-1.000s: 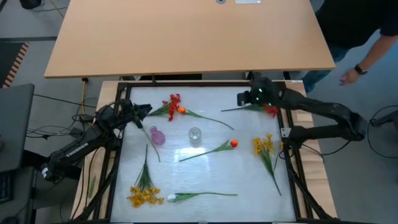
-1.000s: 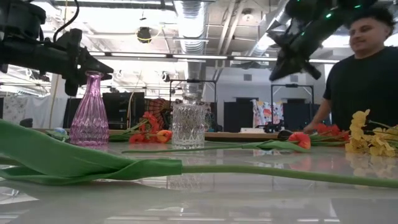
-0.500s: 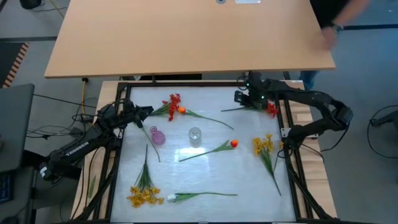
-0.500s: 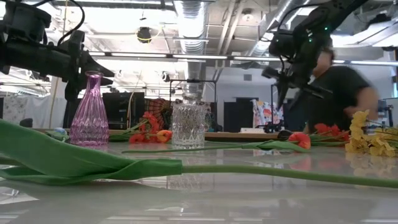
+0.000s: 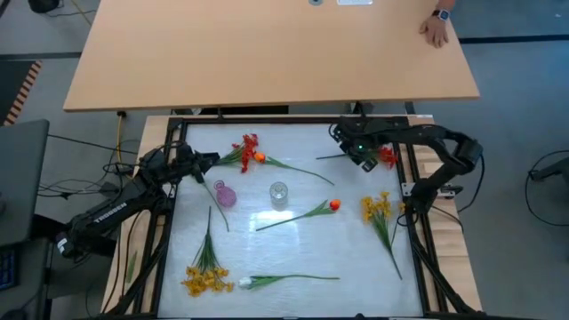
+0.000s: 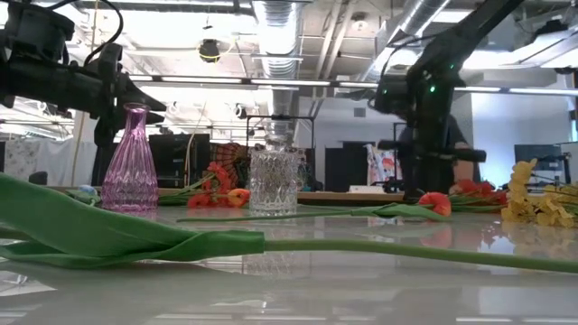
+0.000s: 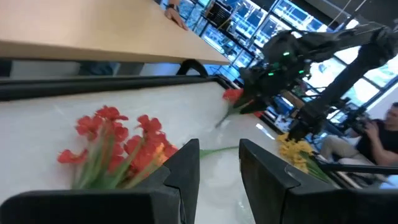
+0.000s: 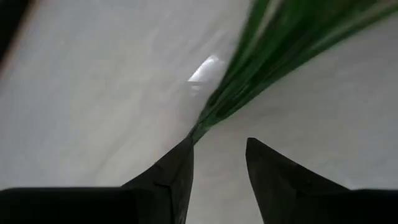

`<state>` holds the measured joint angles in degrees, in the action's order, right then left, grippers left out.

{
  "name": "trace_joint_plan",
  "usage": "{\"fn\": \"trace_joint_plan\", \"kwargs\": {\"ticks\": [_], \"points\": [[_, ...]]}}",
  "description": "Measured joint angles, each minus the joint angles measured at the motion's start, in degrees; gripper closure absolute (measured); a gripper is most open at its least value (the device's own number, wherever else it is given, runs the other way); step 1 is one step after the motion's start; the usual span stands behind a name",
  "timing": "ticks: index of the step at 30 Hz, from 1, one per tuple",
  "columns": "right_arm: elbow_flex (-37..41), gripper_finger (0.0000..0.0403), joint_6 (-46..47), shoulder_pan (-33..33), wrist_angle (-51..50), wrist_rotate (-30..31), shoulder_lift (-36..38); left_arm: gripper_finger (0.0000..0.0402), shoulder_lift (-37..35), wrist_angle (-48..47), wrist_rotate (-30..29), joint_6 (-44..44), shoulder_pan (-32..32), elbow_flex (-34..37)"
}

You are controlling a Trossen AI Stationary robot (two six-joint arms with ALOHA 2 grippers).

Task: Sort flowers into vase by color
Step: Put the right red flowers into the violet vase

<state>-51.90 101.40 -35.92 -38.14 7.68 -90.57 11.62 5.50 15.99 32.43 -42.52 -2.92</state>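
My right claw [image 8: 217, 163] hung part-open above the red spray's stem [image 8: 249, 81]; I judged it should straddle the stem before closing.

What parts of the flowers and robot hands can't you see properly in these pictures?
- Red spray by the right gripper: high view, the arm covers part of it; right wrist view shows only blurred green stems.
- Right gripper touching the stems or not: cannot tell.
- White tulip: high view, too small for detail.
- Left arm: low view, cut off by the picture's edge.
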Motion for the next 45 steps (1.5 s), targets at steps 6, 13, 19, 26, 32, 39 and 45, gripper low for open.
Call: {"fn": "trace_joint_plan", "kwargs": {"ticks": [6, 13, 19, 26, 32, 39, 45], "points": [[0.0, 0.0247, 8.1, -0.2, 0.5, 1.3, -4.0, 0.0301, 0.0, -0.3, 1.8, 1.6, 0.0, 0.0], [-0.1, 0.026, 13.1, -0.1, 4.6, 3.5, -6.1, 0.0301, 0.0, -0.8, 1.8, 4.0, 0.0, 0.0], [-0.1, 0.0298, 17.5, 0.6, 4.2, 7.3, -6.0, 0.0301, 0.0, -1.6, 1.7, 4.8, 0.0, 0.0], [0.0, 0.0387, 15.4, 5.1, 3.9, 11.1, -5.2, 0.0301, 0.0, -1.8, 1.7, 6.2, 0.0, 0.0], [-0.7, 0.0375, 2.3, 12.6, 4.4, 15.4, 1.9, 0.0301, 0.0, -2.0, 1.7, 7.3, 0.1, 0.0], [-3.9, 0.0387, -11.1, 22.3, 5.3, 29.4, 10.6, 0.0301, 0.0, -2.3, 1.7, 7.3, 0.1, 0.0], [-3.8, 0.0354, 1.4, 19.7, -1.3, 21.7, 8.2, 0.0301, 0.0, -2.3, 1.6, 7.4, 0.1, 0.0]]}}
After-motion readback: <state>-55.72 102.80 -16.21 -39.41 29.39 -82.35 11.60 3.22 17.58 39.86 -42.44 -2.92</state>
